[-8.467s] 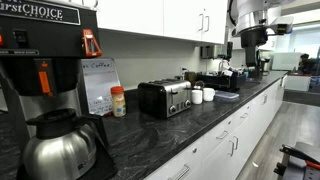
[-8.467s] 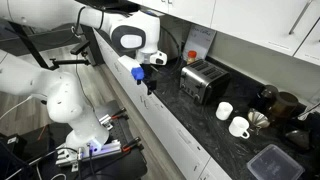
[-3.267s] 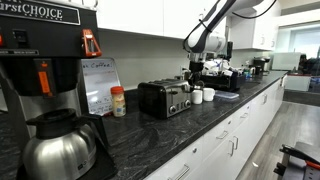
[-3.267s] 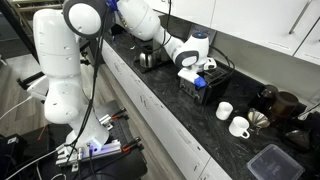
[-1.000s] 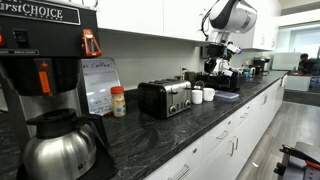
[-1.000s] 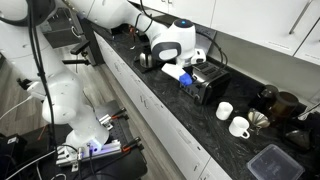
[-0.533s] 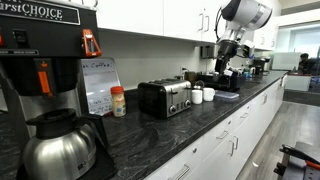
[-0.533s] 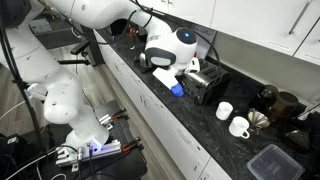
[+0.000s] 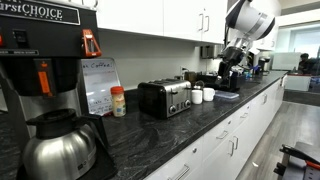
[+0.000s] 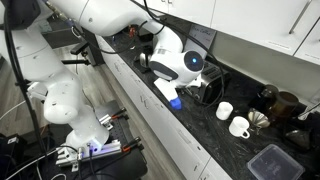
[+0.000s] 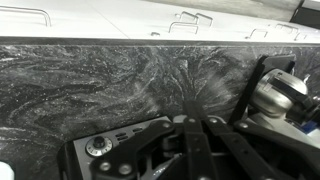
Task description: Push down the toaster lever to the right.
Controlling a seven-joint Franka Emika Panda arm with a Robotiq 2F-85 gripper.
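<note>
**Exterior view, along the table.** The arm [image 9: 250, 18] reaches down from the upper right. Its pincer [image 9: 227, 68] is small and dark against the clutter behind it, so its opening cannot be read. The toaster [image 9: 165, 97] stands on the table [image 9: 185, 130], well apart from the pincer, lower and toward the picture's left. Two mugs [image 9: 202, 95] stand between them. The toaster's lever is too small to make out.

**Exterior view, from above.** The pincer [image 10: 174, 101], black at the fingertips, hangs over the table's [image 10: 195, 130] front edge. The toaster [image 10: 214, 88] lies just beyond it, up and to the picture's right. The wrist covers the toaster's near end. The tips look close together, but whether they are clenched or released cannot be told.

**Wrist view.** The pincer's [image 11: 190, 140] dark linkages fill the lower edge, cut off by the frame. Beyond them runs the table [image 11: 110, 85], with drawer fronts [image 11: 120, 20] at the top. A black and chrome shape [image 11: 275, 95] to the pincer's right cannot be identified.
</note>
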